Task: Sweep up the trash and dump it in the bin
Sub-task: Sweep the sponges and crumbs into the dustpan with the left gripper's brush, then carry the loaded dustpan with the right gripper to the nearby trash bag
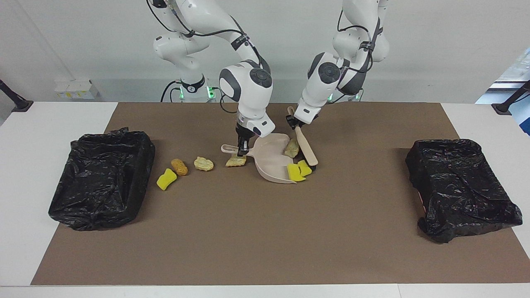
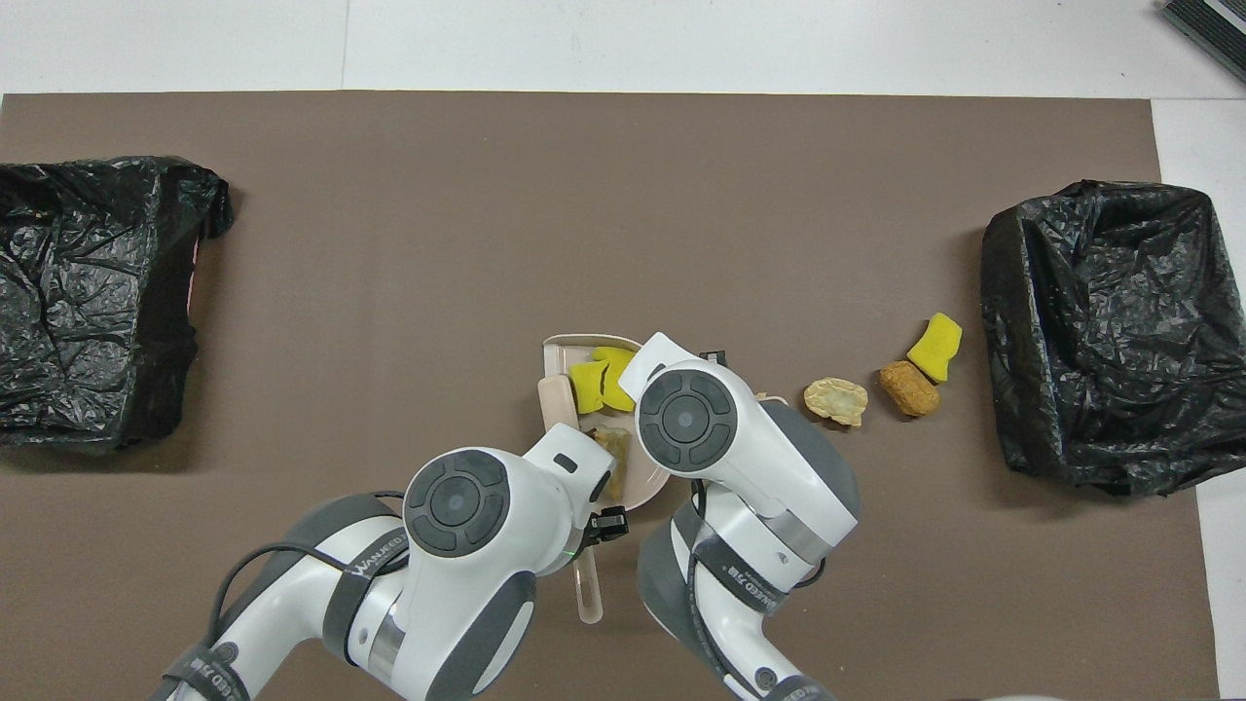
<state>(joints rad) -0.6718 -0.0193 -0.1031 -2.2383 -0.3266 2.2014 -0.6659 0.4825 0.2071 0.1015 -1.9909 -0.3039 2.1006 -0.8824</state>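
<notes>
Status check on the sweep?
Left pincer shut on brush, bristles at dustpan mouth. Right pincer shut on dustpan handle. Two yellow chunks at lip; four trash pieces unswept.

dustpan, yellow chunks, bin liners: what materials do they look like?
Dustpan: likely moulded plastic, beige, smooth with a soft sheen and a thin rigid lip.
Yellow chunks: look like sponge foam, matt, with cut, curved edges.
Bin liners: thin black plastic film, glossy and crinkled, draped over the bins; what the bins under them are made of is hidden.
</notes>
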